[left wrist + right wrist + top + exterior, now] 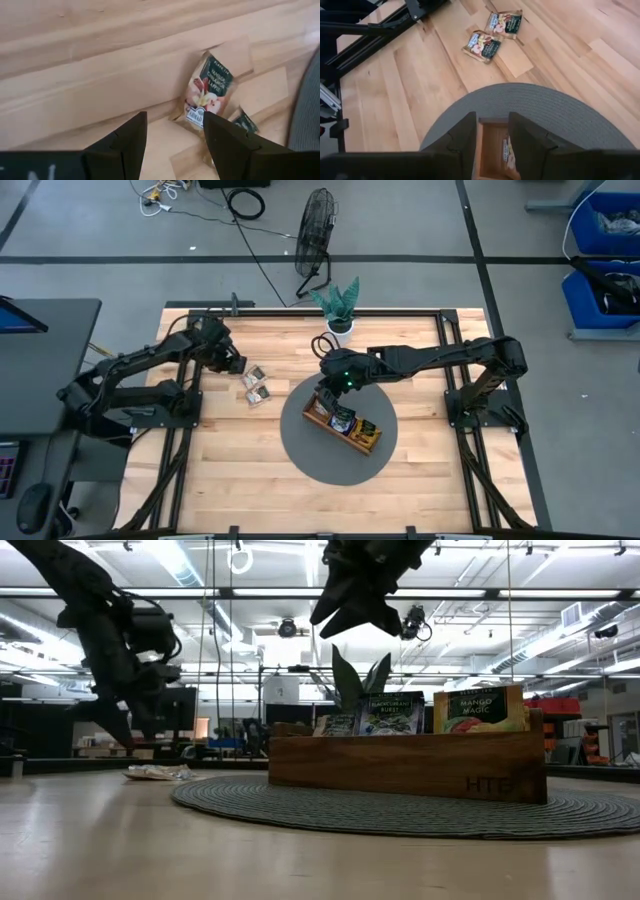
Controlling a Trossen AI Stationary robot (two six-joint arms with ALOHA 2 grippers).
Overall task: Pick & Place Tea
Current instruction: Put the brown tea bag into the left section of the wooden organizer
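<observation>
A wooden worktop (250, 480) carries a round grey mat (300, 455), and on the mat sits a long wooden tray (410, 765) divided into compartments. Several tea sachets (478, 710) already stand upright in the tray, their tops showing above its wall; the low view shows at least three, one yellow-orange at one end and darker ones beside it. These look like the finished part of the job.

Two more loose sachets (256, 385) lie flat on the bare wood, off the mat and just beside each other. They are the work that appears to remain.

The left hand (175, 137) hangs above the worktop with its two fingers spread and nothing between them. The nearer loose sachet (207, 92), pale with a dark corner, lies just ahead of the fingertips and slightly to one side; a second, darker one (245, 122) peeks out beyond it. The hand touches neither. The next step seems to be to lower it over that sachet and close.

The right hand (492, 132) hovers directly above one end of the tray, over a compartment that already holds a sachet. Its fingers stand partly apart and grip nothing. The two loose sachets lie well ahead of it, beyond the mat's edge.
</observation>
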